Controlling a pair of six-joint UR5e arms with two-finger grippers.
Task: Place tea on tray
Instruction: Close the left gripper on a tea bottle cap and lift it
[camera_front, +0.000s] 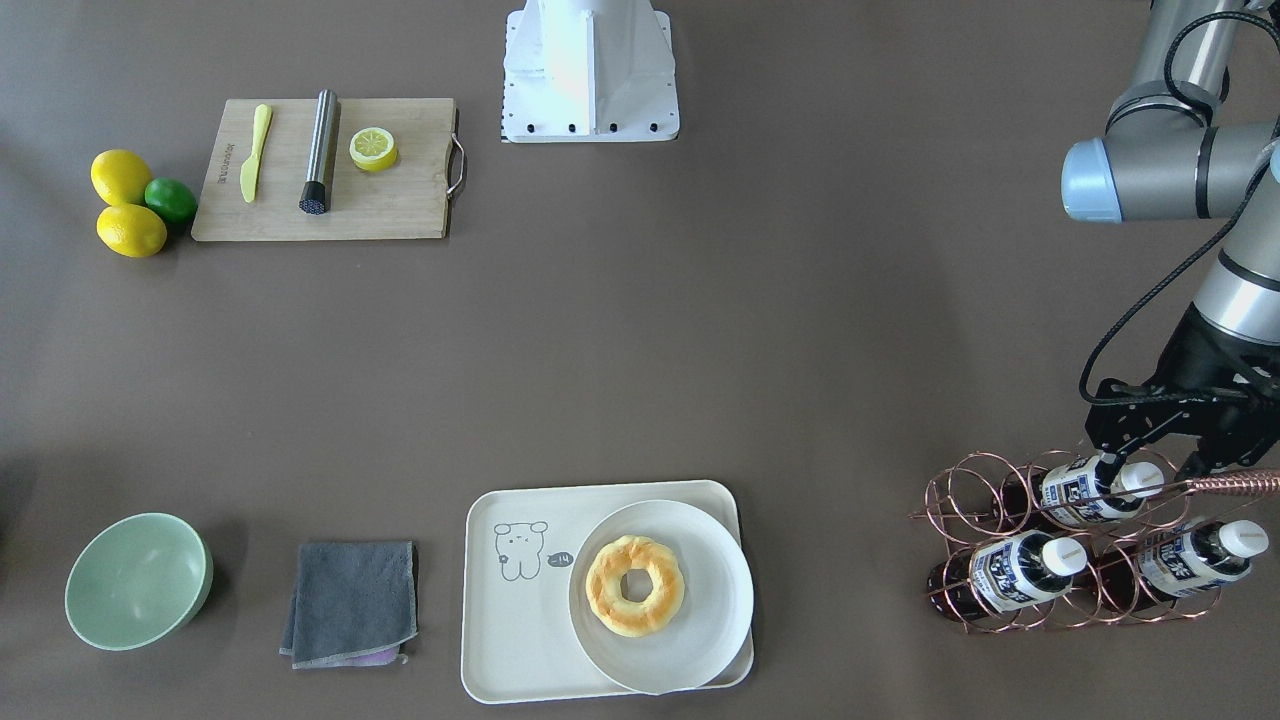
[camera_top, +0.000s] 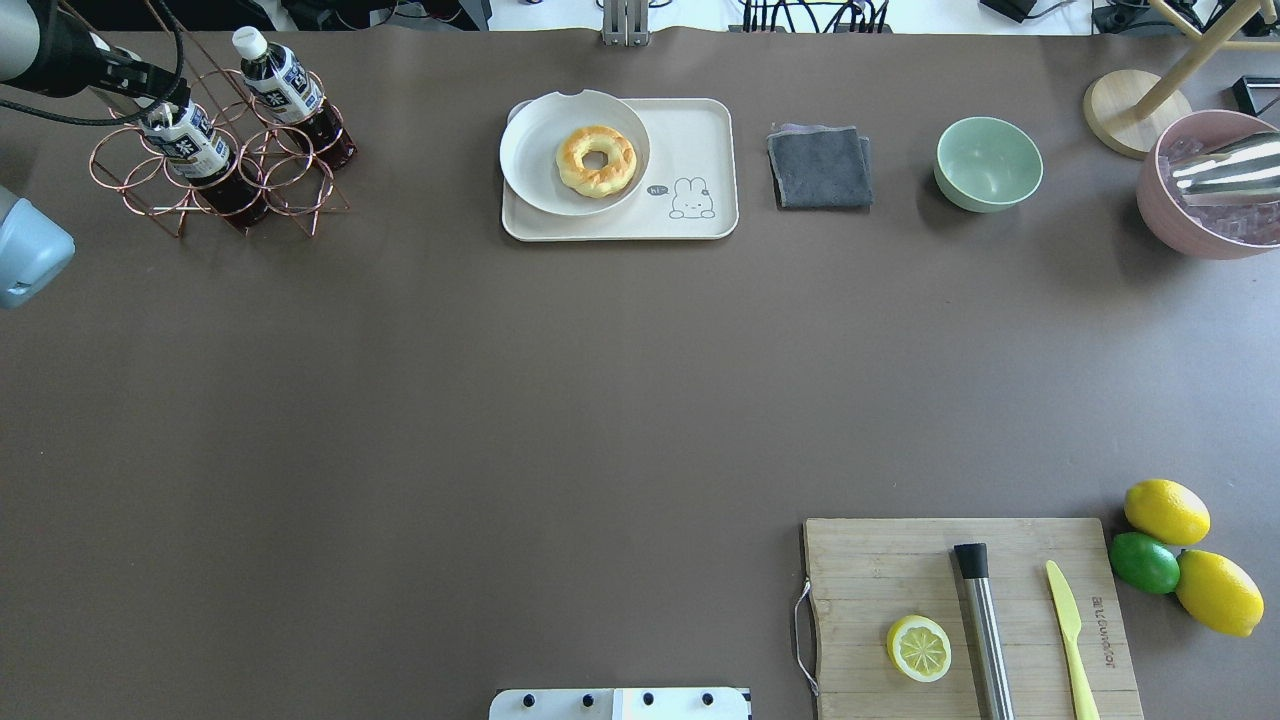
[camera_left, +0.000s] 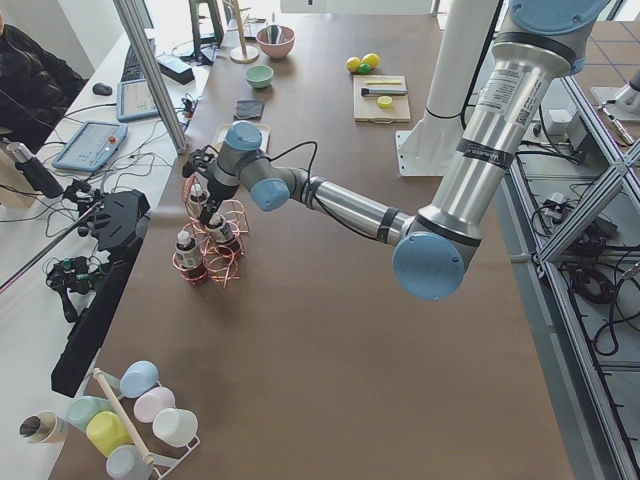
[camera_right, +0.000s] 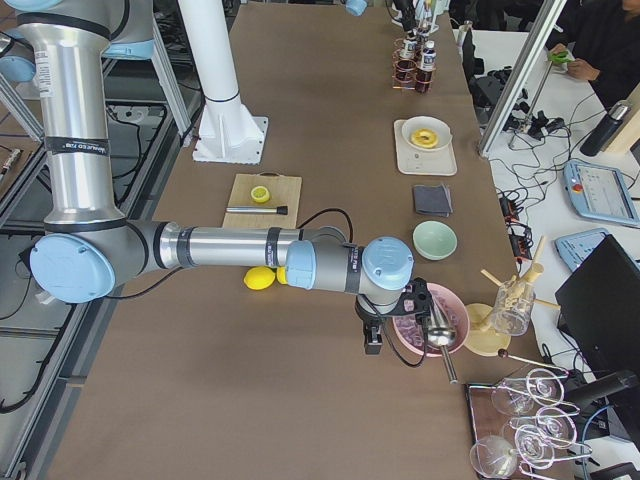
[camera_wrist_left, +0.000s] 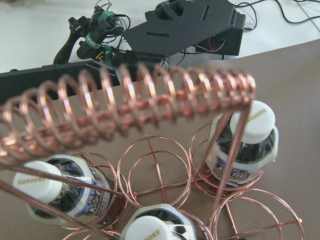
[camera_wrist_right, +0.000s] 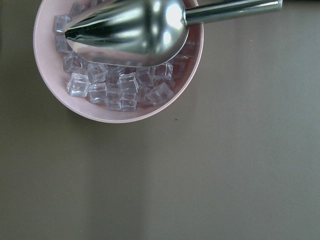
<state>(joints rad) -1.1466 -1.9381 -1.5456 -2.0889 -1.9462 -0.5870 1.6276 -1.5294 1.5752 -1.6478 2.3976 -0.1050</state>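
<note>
Three tea bottles lie in a copper wire rack (camera_front: 958, 497) at the table's far left corner. The upper tea bottle (camera_front: 1075, 495) points its white cap at my left gripper (camera_front: 1150, 468), which is open, its fingers either side of that cap. The same bottle shows in the overhead view (camera_top: 190, 145), with the gripper (camera_top: 158, 100) at its cap end. The left wrist view shows the three caps, one (camera_wrist_left: 252, 120) at the right, and no fingers. The cream tray (camera_front: 510, 640) with its cartoon animal holds a white plate (camera_front: 700, 650) with a donut (camera_front: 635, 585). My right gripper (camera_right: 372, 338) hovers beside a pink bowl; I cannot tell whether it is open or shut.
The pink bowl (camera_wrist_right: 50, 75) holds ice cubes and a metal scoop (camera_wrist_right: 130, 25). A grey cloth (camera_front: 352, 600) and a green bowl (camera_front: 135, 582) lie beside the tray. A cutting board (camera_front: 400, 200) with a knife, a metal muddler and a lemon half, plus whole citrus (camera_front: 120, 175), lies near the robot's right.
</note>
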